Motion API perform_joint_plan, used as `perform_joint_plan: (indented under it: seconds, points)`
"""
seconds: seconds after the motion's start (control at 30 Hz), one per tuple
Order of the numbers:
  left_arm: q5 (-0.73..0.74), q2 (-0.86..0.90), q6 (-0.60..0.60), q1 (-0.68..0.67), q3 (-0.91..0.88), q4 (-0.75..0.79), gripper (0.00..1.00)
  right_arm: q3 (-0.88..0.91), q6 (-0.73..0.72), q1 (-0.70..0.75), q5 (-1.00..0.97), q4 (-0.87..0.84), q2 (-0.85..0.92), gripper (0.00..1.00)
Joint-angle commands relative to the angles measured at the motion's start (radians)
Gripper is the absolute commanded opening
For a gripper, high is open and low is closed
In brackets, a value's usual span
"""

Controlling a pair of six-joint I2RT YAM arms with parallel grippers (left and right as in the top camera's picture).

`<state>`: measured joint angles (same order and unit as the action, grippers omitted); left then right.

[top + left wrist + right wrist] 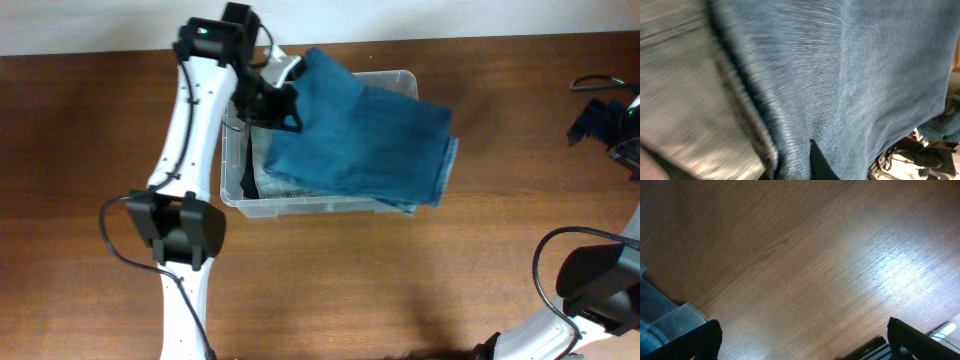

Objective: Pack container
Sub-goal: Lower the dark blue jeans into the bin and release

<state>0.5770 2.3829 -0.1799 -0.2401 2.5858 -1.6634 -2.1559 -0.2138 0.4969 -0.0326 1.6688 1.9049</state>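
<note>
At the left of the table (80, 130), the left arm (190, 130) reaches up from the near edge towards the far left corner of the container (232, 195). The left gripper (276, 106) sits over that corner, against the left edge of a folded pair of jeans (360, 135). Its wrist camera is filled with blue denim (850, 75), blurred and very close. One dark finger (816, 161) shows at the bottom, with cloth bunched against it, and the other finger is hidden. The jaws seem to be closed on the jeans' edge.

The container stands a little left of the table's centre, near the far edge, with its long side running left to right. The jeans lie tilted across the top of it and cover most of the opening. Their far left corner rises above the rim, and their right end hangs out past the right wall. Through the uncovered left end, something dark (246, 165) shows inside.

Well to the right, the right gripper (603, 120) hovers over bare wood, far from the container. From its wrist camera, its fingers (695, 341) stand wide apart with nothing between them. A corner of the clear container (677, 320) shows at the lower left of that view.
</note>
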Motion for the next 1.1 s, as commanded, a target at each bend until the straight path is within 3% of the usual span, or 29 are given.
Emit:
perform_joint_plan:
  seconds: [0.0, 0.13, 0.23, 0.27, 0.3, 0.37, 0.43, 0.47, 0.6, 0.77, 1.07]
  points:
    - [-0.026, -0.002, -0.024, 0.095, 0.001, -0.024, 0.01, 0.002, -0.011, 0.001, 0.002, -0.001, 0.000, 0.98]
    - [-0.061, -0.002, -0.023, 0.130, -0.001, -0.024, 0.05, 0.002, -0.011, 0.001, 0.002, -0.001, 0.000, 0.98]
    - [-0.120, -0.002, 0.063, 0.130, -0.001, -0.024, 0.06, 0.002, -0.011, 0.001, 0.002, -0.001, 0.000, 0.98]
    - [-0.127, -0.002, 0.082, 0.130, -0.001, -0.024, 0.10, 0.002, -0.011, 0.001, 0.002, -0.001, 0.000, 0.98]
    - [-0.129, -0.002, 0.093, 0.130, -0.001, -0.024, 0.17, 0.002, -0.011, 0.001, 0.002, -0.001, 0.000, 0.98]
    - [-0.130, -0.002, 0.130, 0.130, -0.001, -0.024, 0.59, 0.002, -0.011, 0.001, 0.002, -0.001, 0.000, 0.98]
    - [-0.130, -0.002, 0.156, 0.130, -0.001, -0.024, 0.79, 0.002, -0.011, 0.001, 0.002, -0.001, 0.000, 0.99]
    - [-0.130, -0.002, 0.173, 0.130, -0.001, -0.022, 0.82, 0.002, -0.011, 0.001, 0.002, -0.001, 0.000, 0.98]
    - [-0.130, -0.002, 0.237, 0.130, -0.001, 0.013, 0.85, 0.002, -0.011, 0.001, 0.002, -0.001, 0.000, 0.98]
    - [-0.138, -0.003, 0.236, 0.130, 0.017, 0.055, 0.85, 0.002, -0.011, 0.001, 0.002, -0.001, 0.000, 0.98]
    - [-0.261, -0.003, 0.232, 0.116, 0.221, 0.076, 0.85, 0.002, -0.011, 0.001, 0.002, -0.001, 0.000, 0.98]
